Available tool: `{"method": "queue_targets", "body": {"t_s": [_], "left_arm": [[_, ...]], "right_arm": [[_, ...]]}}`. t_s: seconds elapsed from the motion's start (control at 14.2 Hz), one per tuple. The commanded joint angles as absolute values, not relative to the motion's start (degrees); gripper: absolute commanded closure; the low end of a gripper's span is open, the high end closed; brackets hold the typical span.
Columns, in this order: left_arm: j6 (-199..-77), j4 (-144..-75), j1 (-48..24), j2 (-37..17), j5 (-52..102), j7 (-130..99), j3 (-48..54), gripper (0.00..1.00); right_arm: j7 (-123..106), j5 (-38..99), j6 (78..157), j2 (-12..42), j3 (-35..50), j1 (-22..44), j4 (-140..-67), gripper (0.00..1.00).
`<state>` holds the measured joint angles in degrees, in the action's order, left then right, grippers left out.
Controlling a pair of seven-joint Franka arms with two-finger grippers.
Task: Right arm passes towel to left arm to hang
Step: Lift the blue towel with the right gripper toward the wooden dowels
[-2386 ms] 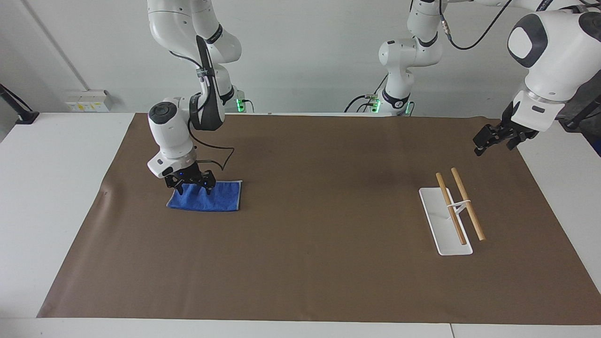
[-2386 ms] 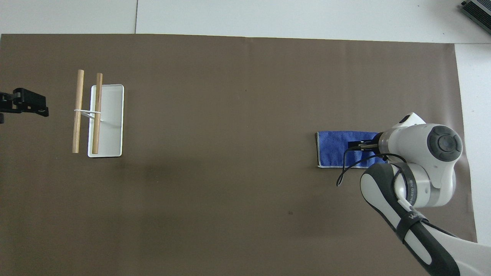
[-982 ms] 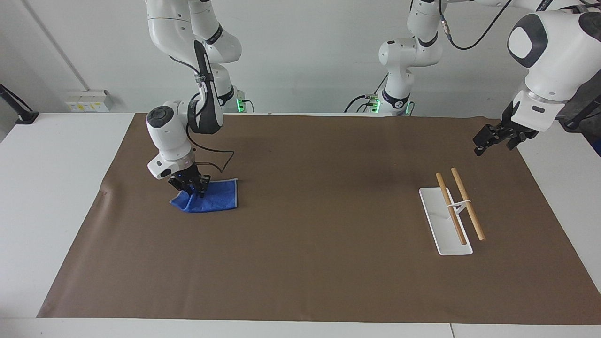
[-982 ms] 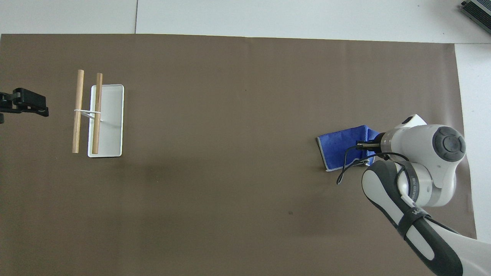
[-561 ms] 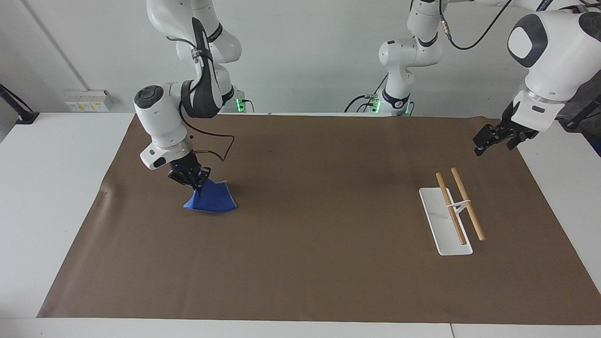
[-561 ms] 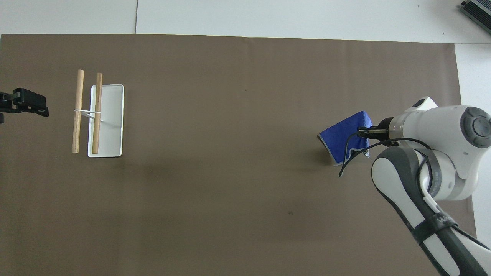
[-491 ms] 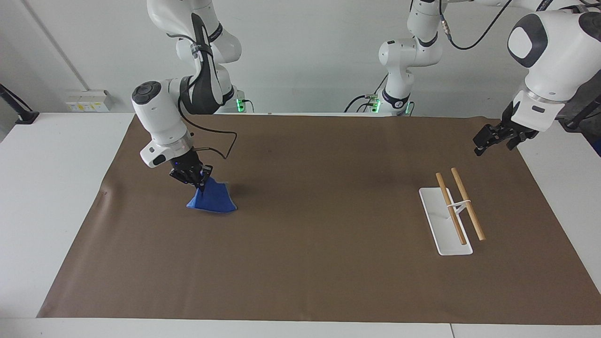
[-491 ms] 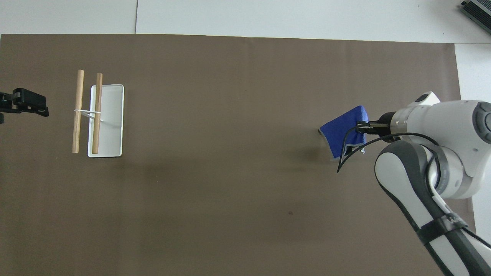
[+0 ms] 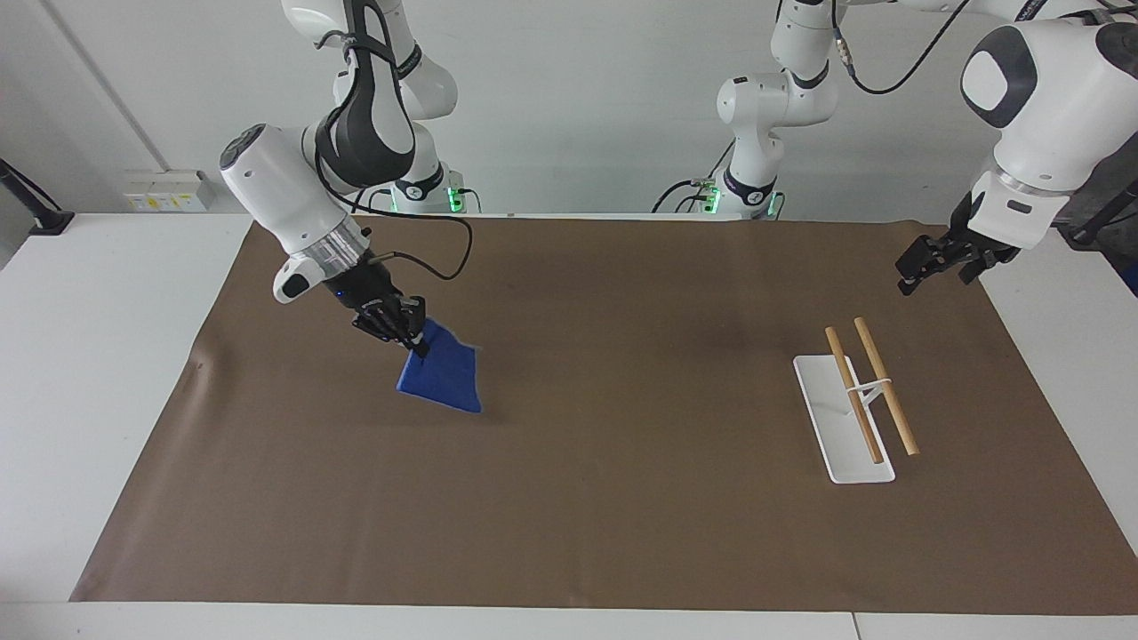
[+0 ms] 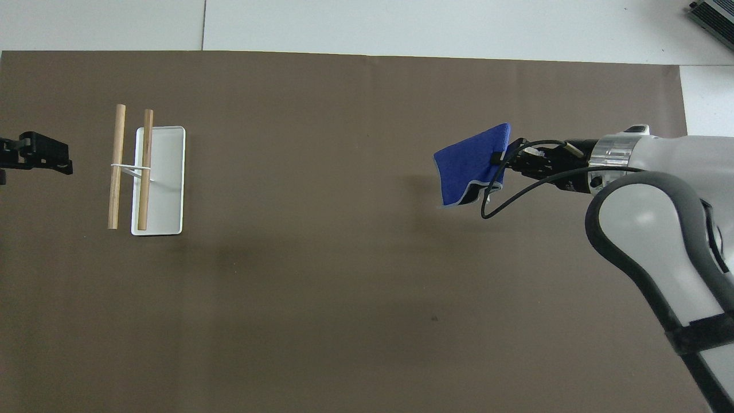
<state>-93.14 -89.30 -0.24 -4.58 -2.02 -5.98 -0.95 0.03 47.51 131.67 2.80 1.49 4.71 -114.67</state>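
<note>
The right arm's wide-fingered black gripper [image 9: 411,340] is clamped on one corner of the small bright blue terry towel with a thin pale grey edge [image 9: 442,378]; the towel hangs clear of the brown table mat [image 9: 587,498], over the part of the mat toward the right arm's end of the table; a loose black cable [image 9: 427,263] loops to the wrist of the white right arm [image 9: 284,200]; in the overhead view the towel [image 10: 473,164] drapes from the gripper tip [image 10: 500,162]. The left arm's compact black gripper [image 9: 925,267] waits in the air over the mat edge at the left arm's end; whether its fingers are parted cannot be told. The white tray with two wooden bars [image 9: 858,404] stands on the mat near that gripper, well apart from the towel.
</note>
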Motion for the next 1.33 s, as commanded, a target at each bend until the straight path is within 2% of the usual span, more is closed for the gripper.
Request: {"method": "queue_targets", "body": {"t_s": [0.0, 0.28, 0.49, 0.91, 1.05, 1.26], "left_arm": [[-94.0, -91.8, 0.0, -2.5, -1.1, -6.4, -1.1, 0.0], [-94.0, -91.8, 0.0, -2.5, -1.1, -6.4, -1.1, 0.0], [-94.0, -91.8, -0.1, -2.5, -1.1, -6.4, -1.1, 0.0], [-93.8, -91.8, -0.6, -2.5, -1.1, -6.4, -1.1, 0.0], [-94.1, -91.7, -0.8, -2.5, -1.1, -6.5, -0.9, 0.0], [-94.5, -92.2, -2.2, -1.9, -1.1, -9.7, -1.3, 0.0]], "right_arm": [[3.5, 58.9, 132.7, 3.5, 2.5, 6.4, -113.1, 1.0], [10.9, 76.9, 145.1, 4.0, 2.6, 16.2, -112.1, 1.0], [20.4, 85.7, 153.7, 5.9, 2.6, 23.9, -107.4, 1.0], [41.8, 90.2, 156.6, 9.7, 2.6, 28.9, -99.6, 1.0], [42.4, 92.3, 157.1, 10.5, 2.6, 30.8, -98.9, 1.0], [42.4, 92.3, 161.9, 11.2, 2.6, 34.2, -98.7, 1.0]]}}
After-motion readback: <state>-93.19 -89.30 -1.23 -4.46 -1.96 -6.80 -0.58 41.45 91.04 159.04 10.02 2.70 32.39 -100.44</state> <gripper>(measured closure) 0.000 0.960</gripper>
